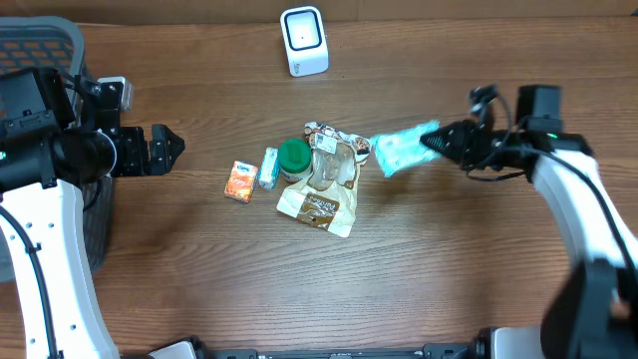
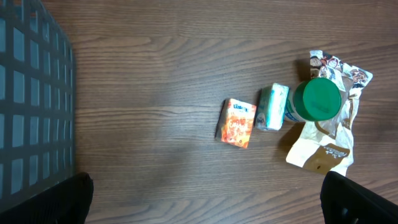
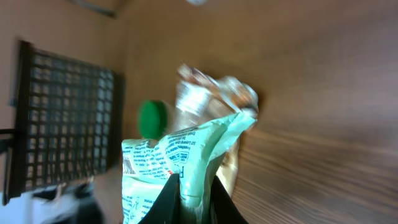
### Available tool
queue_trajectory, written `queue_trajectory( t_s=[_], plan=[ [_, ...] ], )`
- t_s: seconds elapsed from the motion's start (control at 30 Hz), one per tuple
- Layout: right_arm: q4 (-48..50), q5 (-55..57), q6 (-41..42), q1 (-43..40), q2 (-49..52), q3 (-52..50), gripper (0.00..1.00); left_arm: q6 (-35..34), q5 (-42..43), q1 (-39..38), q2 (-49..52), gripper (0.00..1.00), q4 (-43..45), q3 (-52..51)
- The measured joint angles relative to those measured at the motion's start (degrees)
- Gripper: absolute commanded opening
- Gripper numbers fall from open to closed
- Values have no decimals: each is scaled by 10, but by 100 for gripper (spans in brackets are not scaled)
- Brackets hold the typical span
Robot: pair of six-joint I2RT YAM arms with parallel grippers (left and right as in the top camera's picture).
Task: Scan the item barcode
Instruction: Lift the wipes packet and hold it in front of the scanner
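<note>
Jaws of the right gripper [image 1: 437, 142] are clamped on one edge of the mint-green pouch [image 1: 403, 151], held just right of the item pile [image 1: 324, 178] on the table [image 1: 199, 269]; the left gripper [image 1: 171, 150] hangs wide and empty. Pouch looks light, soft and crinkly, probably slick film, so an edge pinch lets it flop. A grip nearer the seam seems firmer.

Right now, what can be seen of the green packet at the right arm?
The packet is a mint-green pouch of thin, creased film, likely plastic, with black print and a red mark. The right gripper has its jaws shut on one end; the rest sticks out toward the pile of items. It looks lifted off the table; whether its far end touches the pile is unclear.
</note>
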Motion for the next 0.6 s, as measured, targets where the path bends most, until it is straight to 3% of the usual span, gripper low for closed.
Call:
queue_trajectory(
  t_s=[0.3, 0.6],
  plan=[
    [24, 128, 107, 92, -215, 2, 4, 0, 0, 0, 0, 100, 0, 0],
    [58, 296, 207, 257, -263, 2, 4, 0, 0, 0, 0, 100, 0, 0]
  ],
)
